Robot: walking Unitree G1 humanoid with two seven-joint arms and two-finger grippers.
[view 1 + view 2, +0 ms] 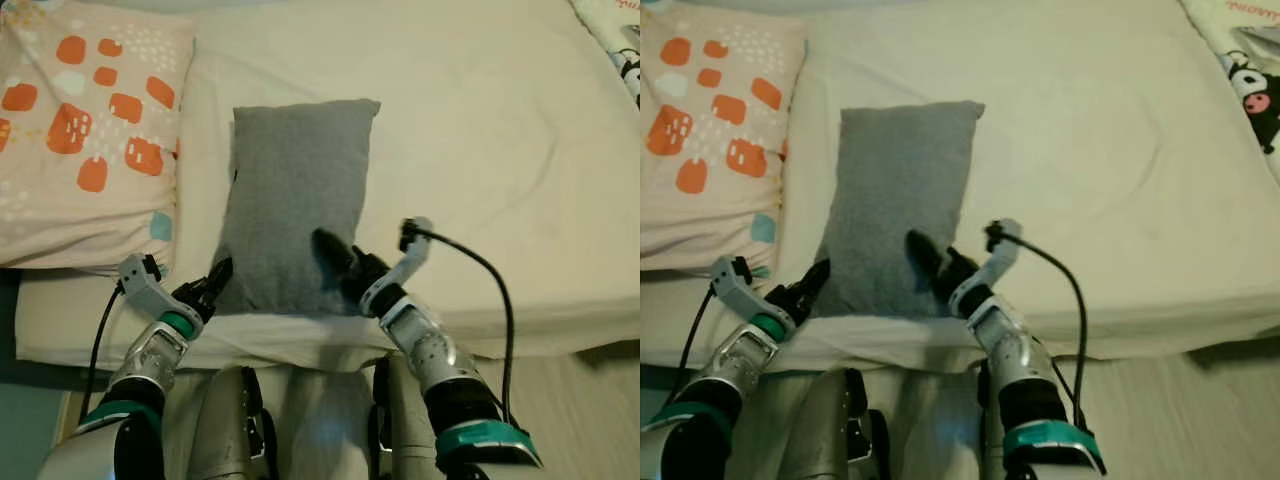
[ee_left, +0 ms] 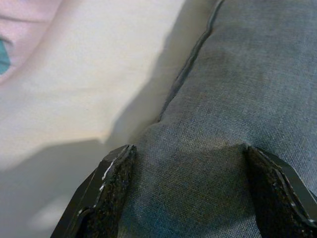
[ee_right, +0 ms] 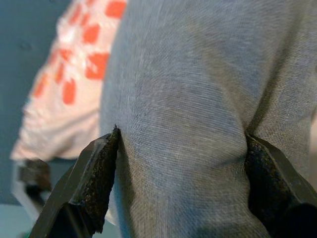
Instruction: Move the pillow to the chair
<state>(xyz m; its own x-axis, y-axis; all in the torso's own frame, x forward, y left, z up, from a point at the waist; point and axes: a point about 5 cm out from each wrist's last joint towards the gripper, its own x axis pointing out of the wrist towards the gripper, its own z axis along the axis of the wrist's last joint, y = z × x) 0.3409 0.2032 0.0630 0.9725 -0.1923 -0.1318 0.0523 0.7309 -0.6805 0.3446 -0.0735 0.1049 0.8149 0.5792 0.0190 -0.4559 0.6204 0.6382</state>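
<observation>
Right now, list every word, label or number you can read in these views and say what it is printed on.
Pink lettering on the cartoon-print fabric at the bed's far right corner: too blurred and cut off to read.
Grey pillow: no text.
Orange-patterned pillow: shapes and dots, no lettering.
Cream sheet: no text.

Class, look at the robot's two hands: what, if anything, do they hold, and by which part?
Both grip the grey pillow at its near end: the left hand on the near-left corner, the right hand on the near-right part, fabric bunched between each hand's fingers.
</observation>
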